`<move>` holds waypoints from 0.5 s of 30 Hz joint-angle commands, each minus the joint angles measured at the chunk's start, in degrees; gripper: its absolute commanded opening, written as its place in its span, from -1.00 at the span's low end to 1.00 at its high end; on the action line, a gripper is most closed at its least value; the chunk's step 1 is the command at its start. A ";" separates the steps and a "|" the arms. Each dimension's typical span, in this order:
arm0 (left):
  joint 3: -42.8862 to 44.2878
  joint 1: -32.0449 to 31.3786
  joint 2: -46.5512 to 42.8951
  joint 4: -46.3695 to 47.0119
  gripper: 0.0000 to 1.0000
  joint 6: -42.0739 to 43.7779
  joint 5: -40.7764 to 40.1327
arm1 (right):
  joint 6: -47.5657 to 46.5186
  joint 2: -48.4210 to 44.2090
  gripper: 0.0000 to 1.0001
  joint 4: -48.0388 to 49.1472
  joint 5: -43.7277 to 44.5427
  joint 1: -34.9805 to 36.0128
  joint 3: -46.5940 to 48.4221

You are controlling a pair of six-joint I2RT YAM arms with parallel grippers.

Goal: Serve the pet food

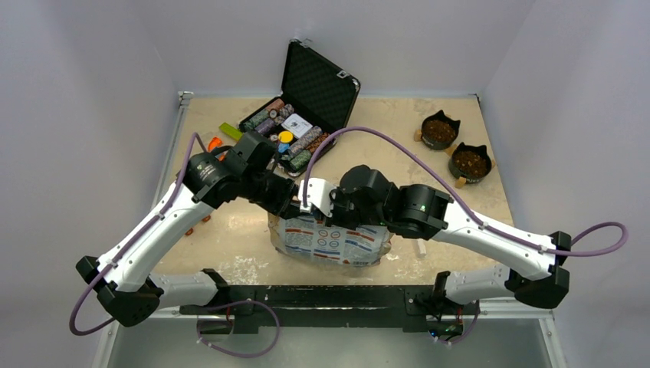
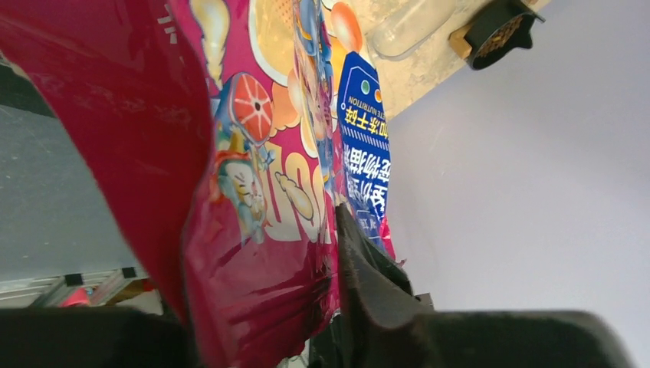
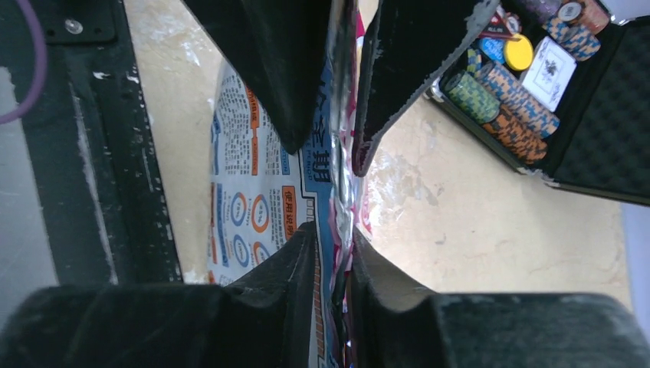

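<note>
Bag (image 1: 331,241) of pet food noted at centre of table (image 1: 230,238), by near edge. Long axis run left-right along that edge; white-and-blue face turned toward near side, pink top seam pointed up. Seam found between both sets of jaws: left gripper (image 3: 333,153) and right gripper (image 3: 333,234) met tip to tip over it, each set narrow, film passed through gap. Firm clamp could not be told. Kibble (image 1: 441,133) seen in two black bowls (image 1: 424,136) far right, well apart from grippers.
</note>
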 commanded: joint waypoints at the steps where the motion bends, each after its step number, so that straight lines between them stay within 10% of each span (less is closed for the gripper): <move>1: 0.17 -0.26 -0.80 2.38 -0.48 -2.21 -1.32 | -1.93 -0.22 -0.63 1.84 5.72 1.17 1.01; 5: -4.61 0.64 -4.78 4.52 -1.00 -5.64 -2.57 | -2.27 -1.49 -1.00 1.77 11.10 1.18 -0.89; 15: -5.84 10.46 -10.41 -3.31 -1.00 -4.34 -2.95 | 1.19 -20.47 -1.00 -1.25 11.95 1.09 -17.16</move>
